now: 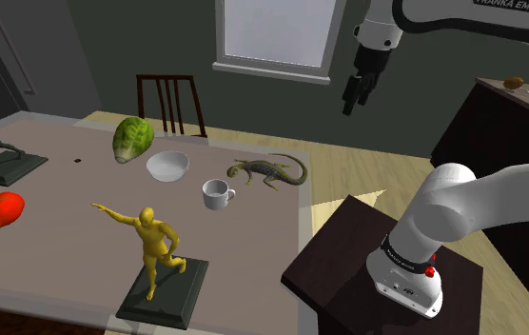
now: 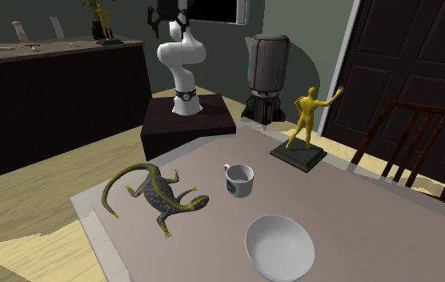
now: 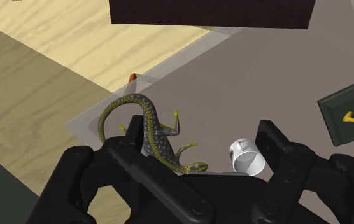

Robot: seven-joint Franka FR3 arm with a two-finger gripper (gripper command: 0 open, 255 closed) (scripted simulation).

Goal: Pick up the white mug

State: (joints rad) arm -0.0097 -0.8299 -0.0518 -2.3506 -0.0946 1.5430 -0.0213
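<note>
1. White mug (image 1: 218,193) stands upright on the surface (image 1: 63,205), well below the gripper (image 1: 356,95) and nearer one finger's line than centred.
2. Gripper is wide open and holds nothing. Its height suggests pre-approach.
3. Lizard (image 3: 150,130) lies just beside the mug, more squarely under the gripper, so I'd shift sideways before descending.
4. Bowl (image 1: 167,166) sits beyond the mug, clear of the approach.

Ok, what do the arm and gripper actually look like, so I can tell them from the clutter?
The arm is white, built of smooth rounded links with dark bands at the joints; one upper link bears FRANKA EMIKA lettering, and a small red dot sits near its base. The gripper is all black and blocky, ending in two fingers. No loose cables show.
</note>
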